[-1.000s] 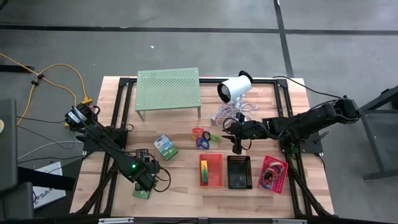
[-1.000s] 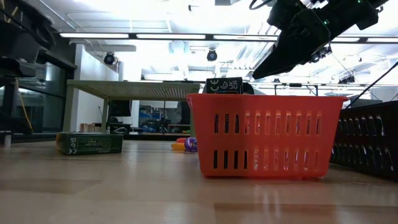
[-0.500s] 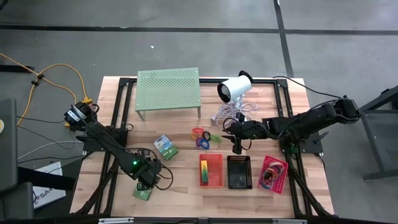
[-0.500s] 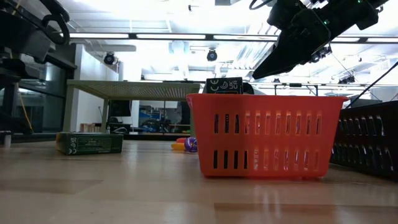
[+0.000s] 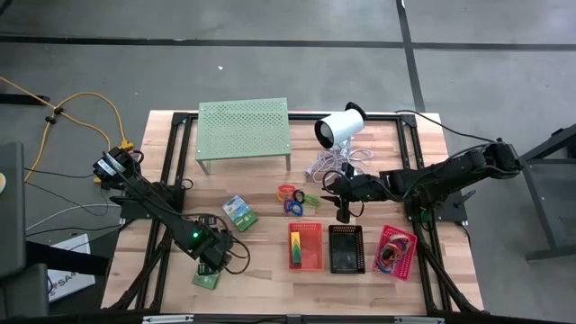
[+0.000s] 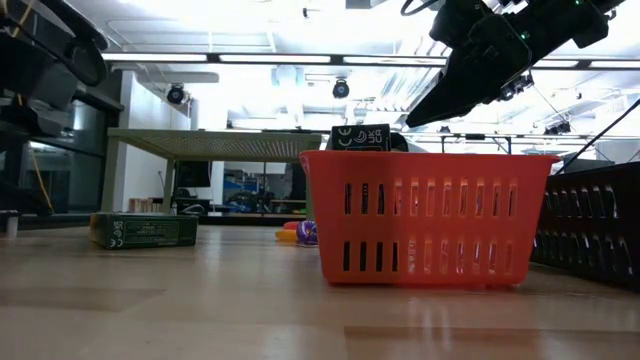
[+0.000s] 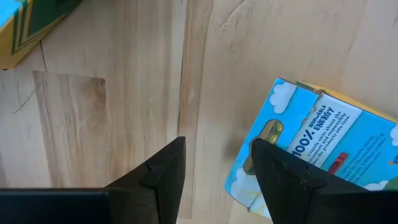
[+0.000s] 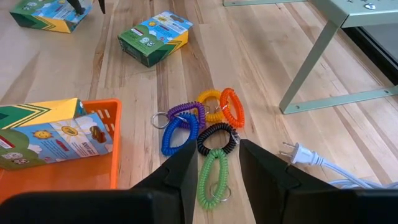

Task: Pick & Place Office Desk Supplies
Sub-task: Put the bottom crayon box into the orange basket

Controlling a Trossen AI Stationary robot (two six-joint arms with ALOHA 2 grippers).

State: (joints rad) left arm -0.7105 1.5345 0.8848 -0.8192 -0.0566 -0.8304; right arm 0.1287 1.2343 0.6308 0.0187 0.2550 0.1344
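Note:
One green pack (image 5: 205,279) lies flat near the table's front left. My left gripper (image 5: 213,262) hangs just over it, pointing down and open; in the left wrist view bare wood shows between its fingers (image 7: 217,142), and the pack's blue face (image 7: 317,155) lies beside one of them. A second pack (image 5: 239,212) lies mid-table. A third pack (image 8: 50,137) stands in the red basket (image 5: 305,246). Several coloured coil loops (image 8: 199,127) lie in a heap. My right gripper (image 5: 342,214) hovers open above and beyond them.
A black basket (image 5: 346,248) and a pink basket (image 5: 396,251) holding rubber bands stand right of the red one. The pale-green perforated stand (image 5: 243,130) and a white cylinder device (image 5: 340,128) with cable and plug (image 8: 298,152) occupy the far side.

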